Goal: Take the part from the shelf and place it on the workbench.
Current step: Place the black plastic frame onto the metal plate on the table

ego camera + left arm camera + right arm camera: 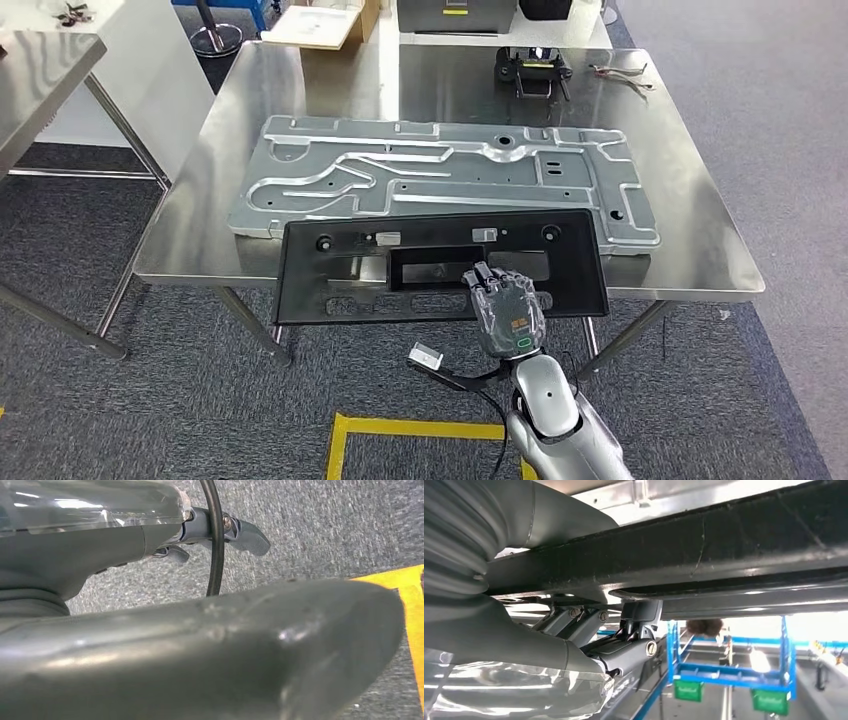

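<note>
Reaching up from below, the right robot hand [508, 312] grips the black part's [340, 265] near edge over the workbench [700, 230].

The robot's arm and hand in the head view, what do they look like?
The right arm is smooth silver metal with rounded joints. The right hand is dark grey, its fingers segmented and darker, with a small orange label and a green oval ring on its back. A black cable loops beside the wrist.
</note>
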